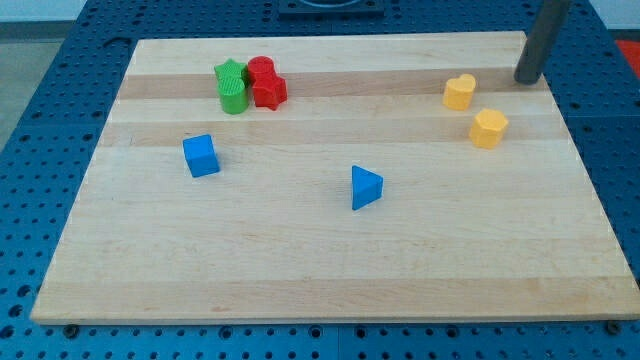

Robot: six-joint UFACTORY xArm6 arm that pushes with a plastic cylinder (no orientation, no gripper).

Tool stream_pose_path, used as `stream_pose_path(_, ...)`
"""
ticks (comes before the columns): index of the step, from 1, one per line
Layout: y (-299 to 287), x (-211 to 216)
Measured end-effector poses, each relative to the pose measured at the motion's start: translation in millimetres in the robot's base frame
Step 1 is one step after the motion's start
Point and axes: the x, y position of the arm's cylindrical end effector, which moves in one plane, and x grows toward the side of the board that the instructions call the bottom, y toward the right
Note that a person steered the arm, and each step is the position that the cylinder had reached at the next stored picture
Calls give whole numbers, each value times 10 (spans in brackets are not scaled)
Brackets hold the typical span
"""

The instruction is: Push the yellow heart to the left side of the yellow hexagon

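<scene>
A pale wooden board (330, 260) is lying across a blue pegboard bench (40, 60), filling most of the view, its grain running left to right. My rod (543, 35) is coming down from the view's top right, dark and straight, leaning a little; my tip (527, 80) is resting at board height near the top right corner. No fingers or jaws are fitted, so there is nothing opening, closing or gripping; the tip is touching no block. The tip is sitting just to the right of and slightly above the yellow heart (459, 92), with a clear strip of wood showing between them. The yellow hexagon (489, 129) is sitting near the heart, below it and a little to its right, the two apart and not touching. So the heart is lying up and left of the hexagon rather than level with it. Well apart from these, toward the top left, four small blocks are huddling together: a green star (230, 75) with a green block (234, 98) of unclear shape just below it, and a red block (262, 70), shape unclear, above a red star (270, 92); the green and red pairs are touching side by side. A blue cube (201, 156) is sitting alone at mid left. A blue triangle (365, 187) is sitting near the centre.
</scene>
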Motion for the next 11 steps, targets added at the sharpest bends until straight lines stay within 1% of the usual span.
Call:
stream_pose_path(1, -178, 3)
stream_pose_path(2, -511, 135)
stream_pose_path(3, -835, 496)
stream_pose_path(4, -1076, 733)
stream_pose_path(6, -771, 222)
stream_pose_path(7, -845, 16)
stream_pose_path(8, -1094, -4)
stream_pose_path(9, -1236, 276)
stream_pose_path(10, -1253, 665)
stream_pose_path(11, -1281, 852)
